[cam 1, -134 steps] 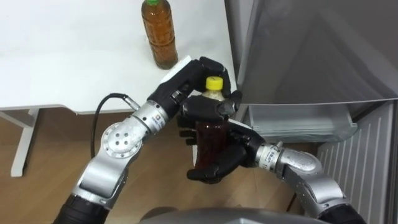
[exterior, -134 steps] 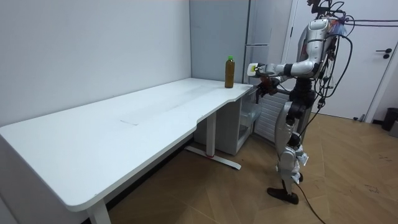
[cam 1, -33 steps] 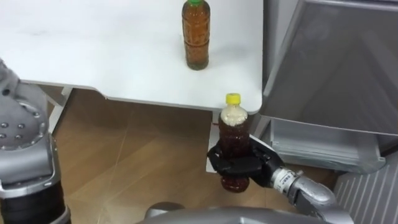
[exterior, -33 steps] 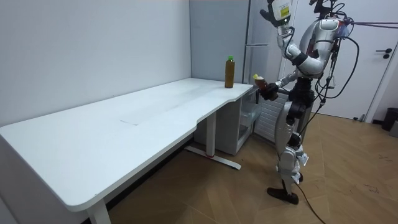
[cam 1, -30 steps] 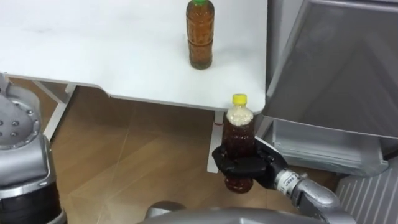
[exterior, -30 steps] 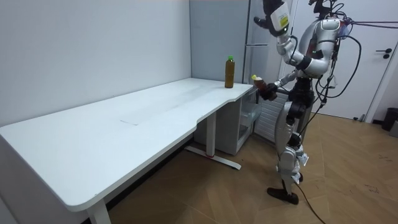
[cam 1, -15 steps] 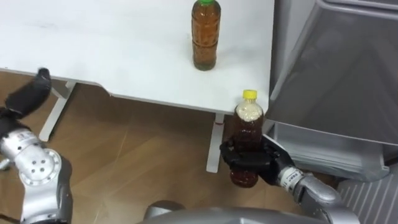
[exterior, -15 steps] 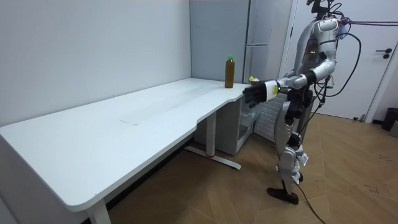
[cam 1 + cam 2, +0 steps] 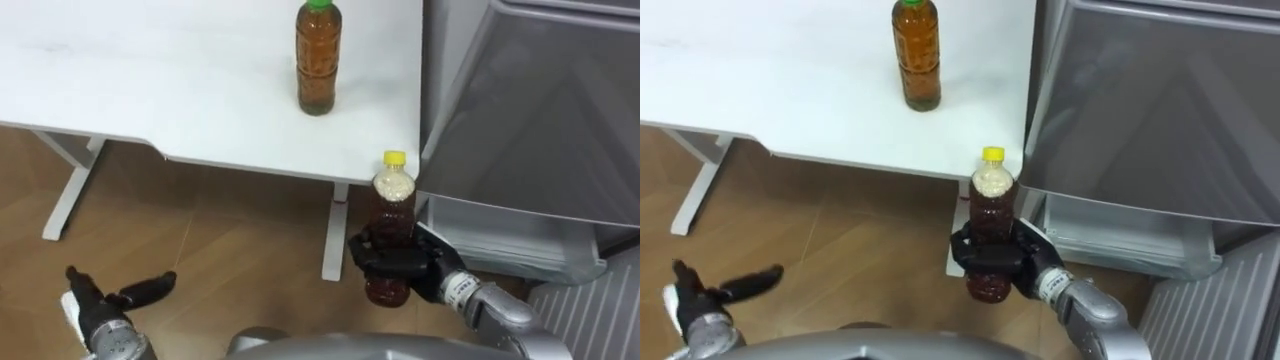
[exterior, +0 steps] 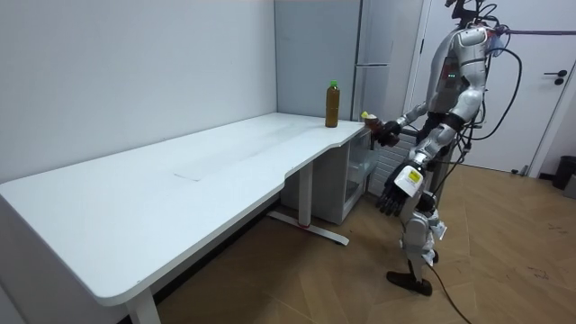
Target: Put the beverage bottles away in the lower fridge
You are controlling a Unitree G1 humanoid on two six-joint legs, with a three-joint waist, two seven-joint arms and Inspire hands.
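A white table (image 9: 150,90) runs along the wall of a room with a wooden floor (image 9: 230,240), and a grey fridge (image 9: 530,110) stands against the table's far end. In the room view the robot stands upright on the floor at that corner of the table, just in front of the fridge.

A bottle with a green cap (image 9: 318,58), filled with amber drink, stands upright on the table near its edge, close to the fridge side.

The right hand (image 9: 400,265) is held out in front of the robot, below the level of the tabletop and just off the table's corner. Its fingers are wrapped round the lower half of a bottle with a yellow cap (image 9: 392,215), which holds a dark drink and leans toward the table in the grasp. This bottle is in the air, outside the fridge, next to the fridge's grey front. A pale plastic shelf (image 9: 510,240) juts out beneath that front, to the right of the held bottle.

The left hand (image 9: 100,310) hangs low at the robot's side, over bare floor, well apart from both bottles. Its fingers are spread and relaxed and it holds nothing.
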